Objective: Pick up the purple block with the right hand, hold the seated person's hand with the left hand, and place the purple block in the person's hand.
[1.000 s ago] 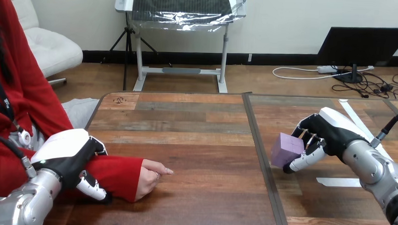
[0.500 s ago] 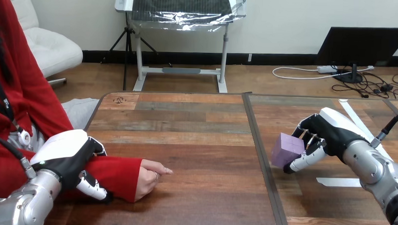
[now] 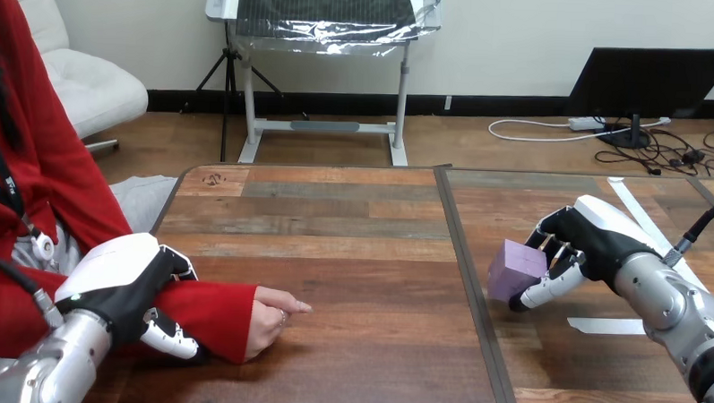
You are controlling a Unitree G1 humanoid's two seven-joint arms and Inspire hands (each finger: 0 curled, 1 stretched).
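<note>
Already two steps look done. The right hand (image 3: 574, 249) grasps the purple block (image 3: 515, 270), tilted, between its fingers above and thumb below. The left hand (image 3: 122, 283) curls round the person's red-sleeved forearm (image 3: 213, 306), just behind the person's hand (image 3: 267, 317). What is left, I judge, is carrying the block across the table (image 3: 360, 255) into that hand, well apart.

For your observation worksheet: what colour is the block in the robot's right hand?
The block is purple; the head view shows it best.

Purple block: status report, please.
Right hand shut on purple block. Left hand curled round person's forearm. Nothing between block and person's hand.
</note>
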